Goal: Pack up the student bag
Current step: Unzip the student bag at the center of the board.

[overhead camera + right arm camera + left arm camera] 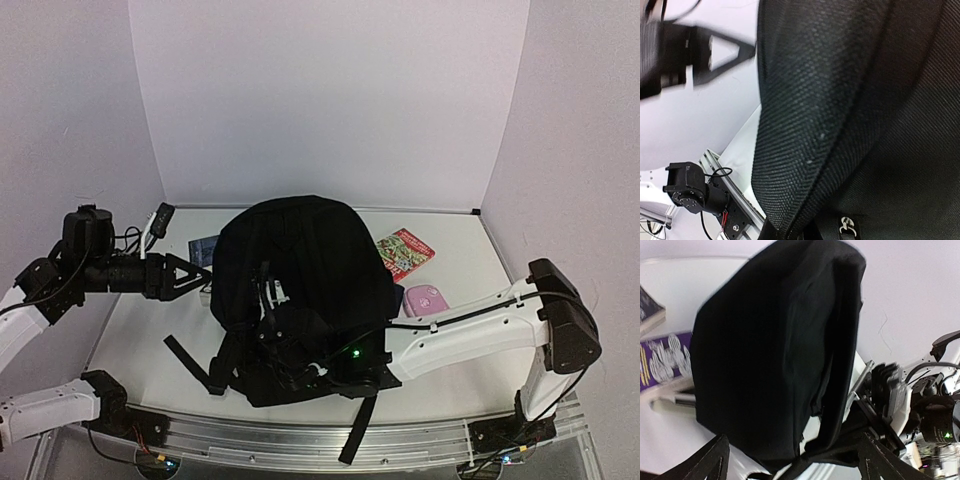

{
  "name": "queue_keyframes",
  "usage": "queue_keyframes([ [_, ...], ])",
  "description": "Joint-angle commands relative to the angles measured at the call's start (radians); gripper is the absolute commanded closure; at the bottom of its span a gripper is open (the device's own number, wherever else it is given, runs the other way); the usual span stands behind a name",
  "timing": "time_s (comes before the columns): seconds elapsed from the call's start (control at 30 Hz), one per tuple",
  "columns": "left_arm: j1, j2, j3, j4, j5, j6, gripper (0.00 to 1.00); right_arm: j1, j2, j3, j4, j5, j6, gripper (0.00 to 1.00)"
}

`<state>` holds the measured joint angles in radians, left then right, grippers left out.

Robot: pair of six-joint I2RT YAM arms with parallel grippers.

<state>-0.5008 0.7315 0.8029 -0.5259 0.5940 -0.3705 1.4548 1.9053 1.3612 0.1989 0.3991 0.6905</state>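
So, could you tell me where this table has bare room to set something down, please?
Bare table lies front left, between the student bag's strap and the left edge, and far right, beyond the red book and pink case. Crowded left of the bag, around the left pincer and dark book.

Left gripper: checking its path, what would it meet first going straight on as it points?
The left gripper would most likely meet the student bag, close ahead; exact depth is unclear.

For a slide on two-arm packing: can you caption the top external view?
Open left gripper beside the black student bag; right arm at its near side; pink case nearby.
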Motion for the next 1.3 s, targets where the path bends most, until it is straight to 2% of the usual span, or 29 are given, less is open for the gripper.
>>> queue_keyframes([
  [0.0, -0.005, -0.035, -0.077, -0.006, 0.066, -0.109, 0.11, 0.006, -0.053, -0.023, 0.041, 0.071, 0.088, 1.00],
  [0.23, -0.008, -0.044, -0.139, 0.067, 0.163, -0.191, 0.12, 0.006, -0.085, -0.071, 0.082, 0.087, 0.150, 1.00],
  [0.43, -0.019, -0.031, -0.170, 0.043, 0.205, -0.173, 0.13, 0.005, -0.101, -0.087, 0.098, 0.100, 0.199, 1.00],
  [0.57, -0.038, -0.039, -0.208, 0.085, 0.225, -0.187, 0.16, -0.004, -0.100, -0.083, 0.102, 0.113, 0.226, 1.00],
  [0.77, -0.075, 0.006, -0.214, 0.102, 0.164, -0.183, 0.21, -0.010, -0.099, -0.063, 0.116, 0.114, 0.213, 1.00],
  [1.0, -0.213, 0.087, -0.213, 0.190, 0.058, -0.192, 0.25, -0.019, -0.095, -0.050, 0.120, 0.120, 0.205, 1.00],
  [1.2, -0.252, 0.106, -0.219, 0.231, -0.015, -0.177, 0.43, -0.022, -0.095, -0.051, 0.124, 0.110, 0.207, 1.00],
  [1.27, -0.257, 0.133, -0.213, 0.237, -0.034, -0.166, 0.44, -0.022, -0.096, -0.053, 0.129, 0.103, 0.208, 1.00],
])
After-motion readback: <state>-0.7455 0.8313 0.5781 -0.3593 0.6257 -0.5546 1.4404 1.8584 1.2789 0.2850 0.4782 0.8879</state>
